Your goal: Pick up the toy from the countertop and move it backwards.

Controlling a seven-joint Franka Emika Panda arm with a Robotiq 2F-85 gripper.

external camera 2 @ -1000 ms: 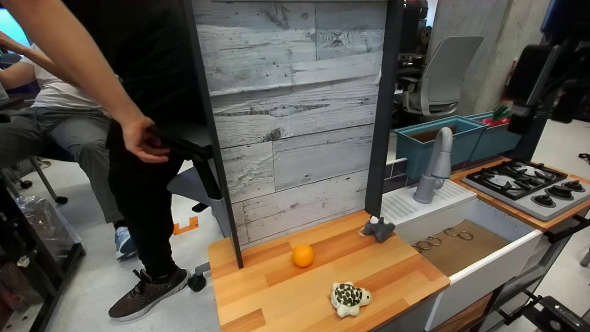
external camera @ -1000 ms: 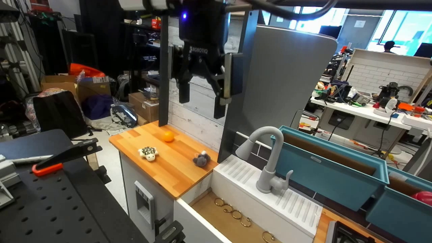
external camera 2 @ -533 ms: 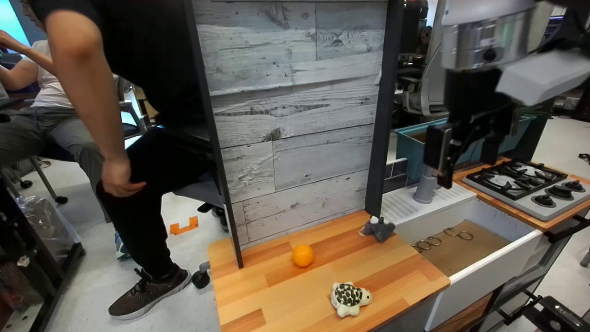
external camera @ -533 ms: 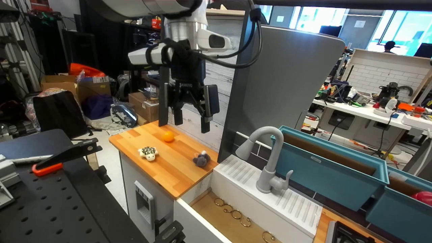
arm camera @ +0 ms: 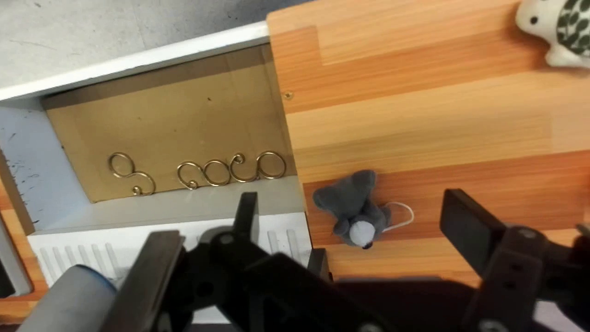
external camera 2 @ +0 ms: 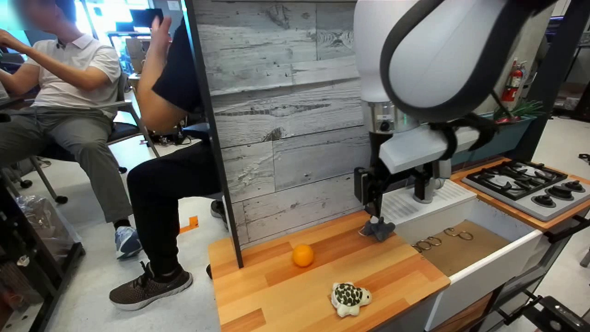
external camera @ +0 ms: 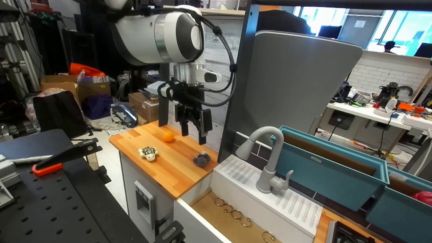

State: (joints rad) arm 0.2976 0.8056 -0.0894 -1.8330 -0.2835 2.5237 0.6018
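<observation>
Your gripper (external camera: 193,134) hangs above the counter (arm camera: 415,124), its fingers (arm camera: 470,228) spread well apart and pinching nothing. In the wrist view the toy (arm camera: 348,207) lies on the wood just below the centre of the frame, seen between the fingers and beside the edge where the sink (arm camera: 124,240) begins. The finger left of centre appears over the sink's ribbed ledge and may land there, so I'd narrow the spread a little, then lower straight down. Close on the body, not the thin tail (arm camera: 412,215); it looks like plush and should give. Mind the post (external camera: 244,54), near the toy in an exterior view. Lift before travelling; which way counts as backwards, I can't tell.

You can read no writing: the planter's (external camera: 317,175) tag (external camera: 316,159) and the sheet (external camera: 360,23) at upper right are too small.
</observation>
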